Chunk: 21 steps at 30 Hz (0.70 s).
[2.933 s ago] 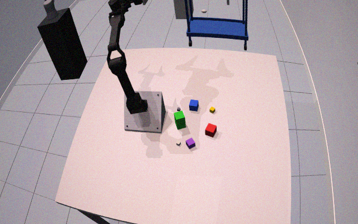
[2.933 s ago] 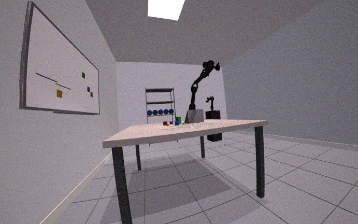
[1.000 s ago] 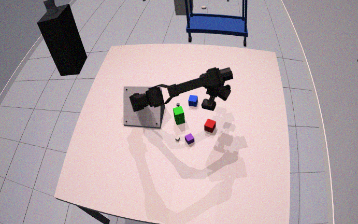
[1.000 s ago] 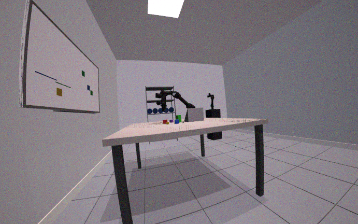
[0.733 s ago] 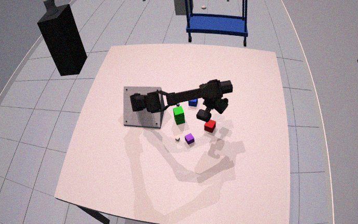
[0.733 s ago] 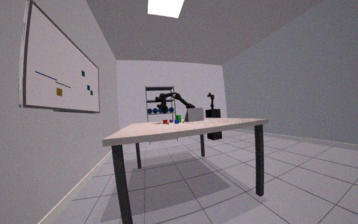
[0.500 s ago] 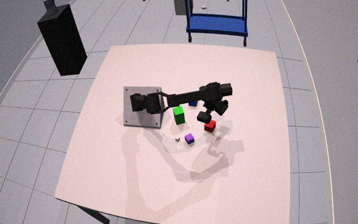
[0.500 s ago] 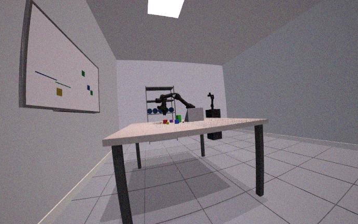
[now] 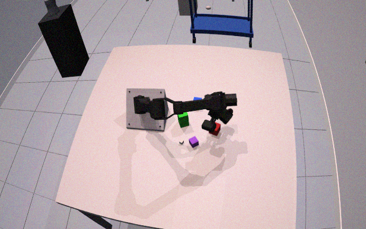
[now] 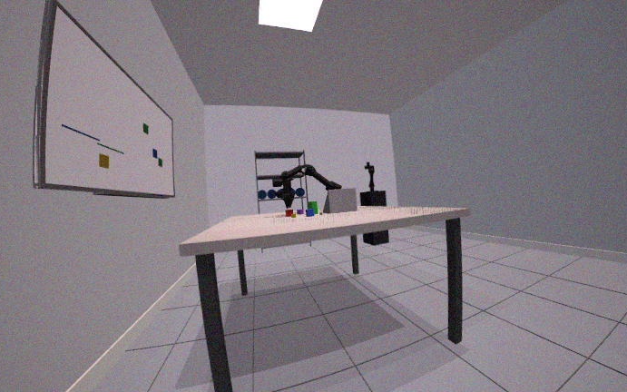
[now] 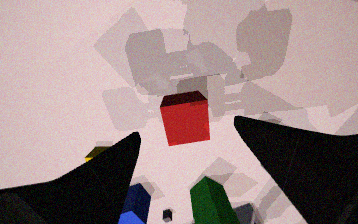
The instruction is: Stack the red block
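Near the middle of the wrist view, the red block (image 11: 185,119) is sitting on the table (image 11: 40,75), framed between the two dark fingers of the end effector (image 11: 186,145), which is standing wide apart and gripping nothing. The block is lying slightly ahead of the fingertips, toward the upper part of that frame, with its faces turned a little off the finger line. From the top view, the end effector (image 9: 211,125) is hanging right over the block (image 9: 215,128), while the green tower (image 9: 183,119) is standing upright to the left, well apart. Descending straight down seems to be what the grasp is calling for.
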Available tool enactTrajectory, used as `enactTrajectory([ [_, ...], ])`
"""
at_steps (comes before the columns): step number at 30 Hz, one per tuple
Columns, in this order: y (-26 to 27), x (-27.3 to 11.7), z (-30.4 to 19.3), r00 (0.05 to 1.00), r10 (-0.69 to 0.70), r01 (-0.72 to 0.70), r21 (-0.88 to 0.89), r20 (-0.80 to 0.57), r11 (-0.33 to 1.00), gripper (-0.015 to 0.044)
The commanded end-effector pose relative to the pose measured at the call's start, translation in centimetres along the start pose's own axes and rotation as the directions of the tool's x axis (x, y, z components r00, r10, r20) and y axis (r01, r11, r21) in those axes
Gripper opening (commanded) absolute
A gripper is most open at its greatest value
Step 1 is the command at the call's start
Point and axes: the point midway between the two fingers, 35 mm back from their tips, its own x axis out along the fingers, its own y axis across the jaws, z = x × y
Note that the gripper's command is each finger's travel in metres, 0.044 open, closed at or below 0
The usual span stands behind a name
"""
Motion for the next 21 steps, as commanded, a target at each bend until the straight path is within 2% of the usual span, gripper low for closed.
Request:
enactTrajectory([
  [1,0.0,0.9,-0.2,1.0,-0.008,0.008,-0.008,-0.007,1.0,0.044],
  [21,-0.1,4.1,-0.3,1.0,-0.01,0.009,-0.008,-0.006,1.0,0.044],
])
